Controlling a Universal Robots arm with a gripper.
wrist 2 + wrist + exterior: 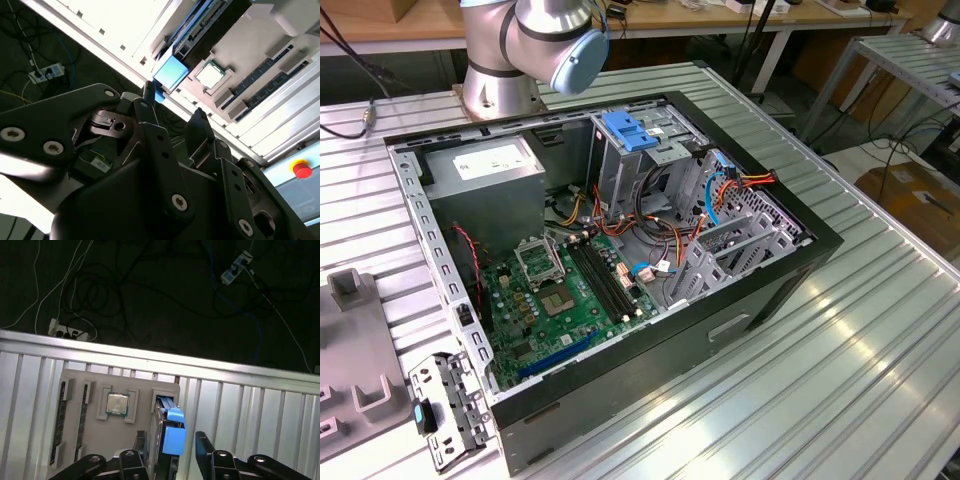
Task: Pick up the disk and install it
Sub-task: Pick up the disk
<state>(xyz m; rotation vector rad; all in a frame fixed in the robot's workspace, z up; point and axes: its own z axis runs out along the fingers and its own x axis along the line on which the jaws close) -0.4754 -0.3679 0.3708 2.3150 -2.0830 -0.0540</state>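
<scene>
In the first wrist view the disk [158, 426] stands on edge in a slot of a grey parts tray [85, 382], with a blue plastic bracket [173, 432] on its side. My gripper [172, 441] is open and straddles it, one dark finger on each side; the finger on the blue bracket's side stands apart from it. In the second wrist view the gripper [172, 102] points at the same blue bracket [170, 72]. The open computer case [760, 290] lies on the metal table in the exterior view.
The tray also holds a processor chip [117, 404] and memory sticks [61, 412]. Inside the case are a tall grey cage with a blue handle [630, 135], a power-supply box [485, 165] and the green board [555, 300]. Cables lie on the floor past the table edge [150, 357].
</scene>
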